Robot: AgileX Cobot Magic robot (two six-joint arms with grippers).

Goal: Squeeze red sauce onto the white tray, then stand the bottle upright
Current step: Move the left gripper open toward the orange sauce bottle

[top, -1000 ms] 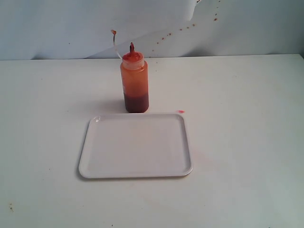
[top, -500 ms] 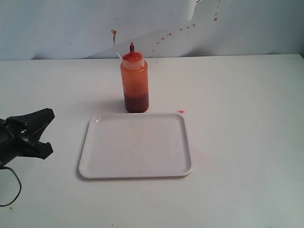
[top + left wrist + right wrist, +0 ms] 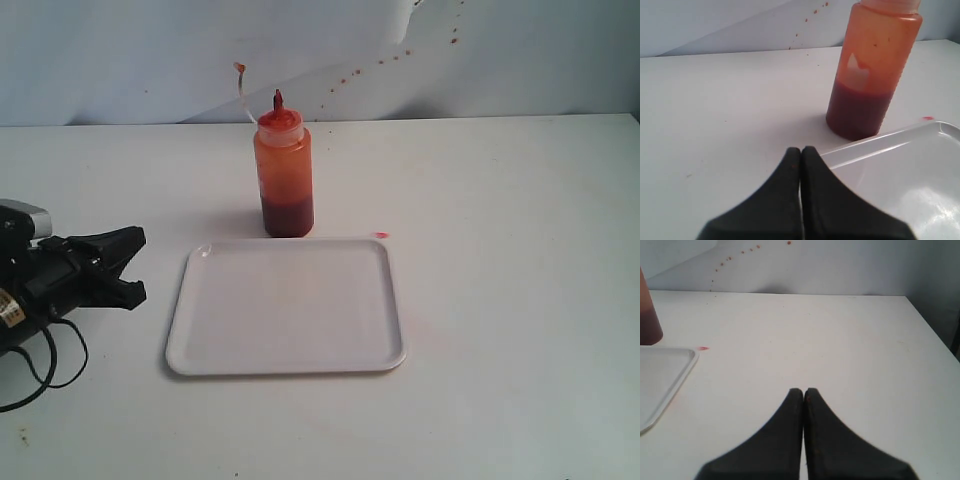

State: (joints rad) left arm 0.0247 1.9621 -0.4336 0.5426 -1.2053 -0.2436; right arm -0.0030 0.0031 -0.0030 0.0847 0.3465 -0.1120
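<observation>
My left claw point(image 3: 801, 149), pressed together, empty, sits off the white tray's point(image 3: 290, 310) left edge. The bottle point(image 3: 284, 175) stands upright just beyond its far edge.

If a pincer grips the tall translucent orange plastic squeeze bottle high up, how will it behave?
The bottle probably dents when gripped: its wall looks thin. The dark red sauce fills only its bottom part, so it seems light and bottom-heavy. It is tall and narrow, so a high push may tip it.
</observation>
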